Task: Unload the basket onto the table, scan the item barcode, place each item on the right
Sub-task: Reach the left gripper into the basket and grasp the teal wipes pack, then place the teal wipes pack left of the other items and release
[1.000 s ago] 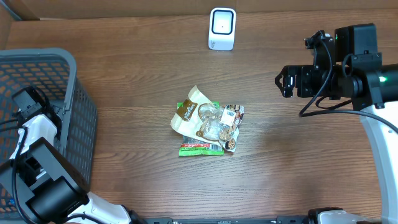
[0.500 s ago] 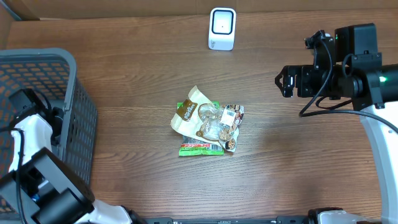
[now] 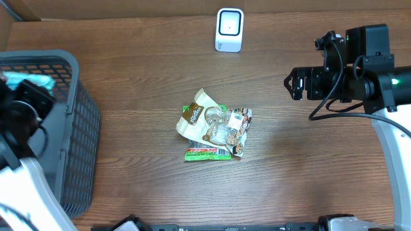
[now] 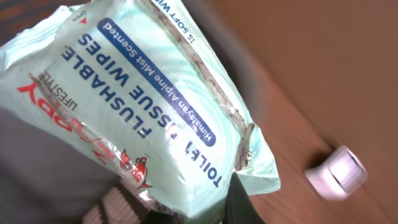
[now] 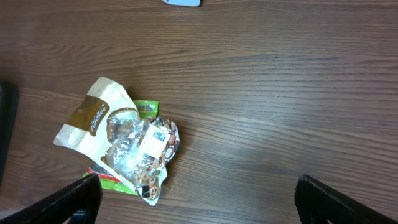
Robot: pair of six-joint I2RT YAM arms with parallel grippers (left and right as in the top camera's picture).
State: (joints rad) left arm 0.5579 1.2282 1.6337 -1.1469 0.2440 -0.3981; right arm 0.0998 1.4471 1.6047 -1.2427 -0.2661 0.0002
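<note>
We see a dark brown wooden table (image 3: 141, 77) with a strip of tan cardboard (image 3: 128, 6) along its 12 o'clock edge. At 9 o'clock stands a dark grey plastic mesh basket (image 3: 87, 147). At the table's centre lies a small heap of snack packets, all touching. A tan paper pouch with a brown label (image 3: 194, 117) sits at the heap's 10 o'clock. A crinkled clear bag with a white sticker (image 3: 234, 125) lies at 3 o'clock, and a flat green packet (image 3: 207, 153) pokes out at 6 o'clock.
</note>
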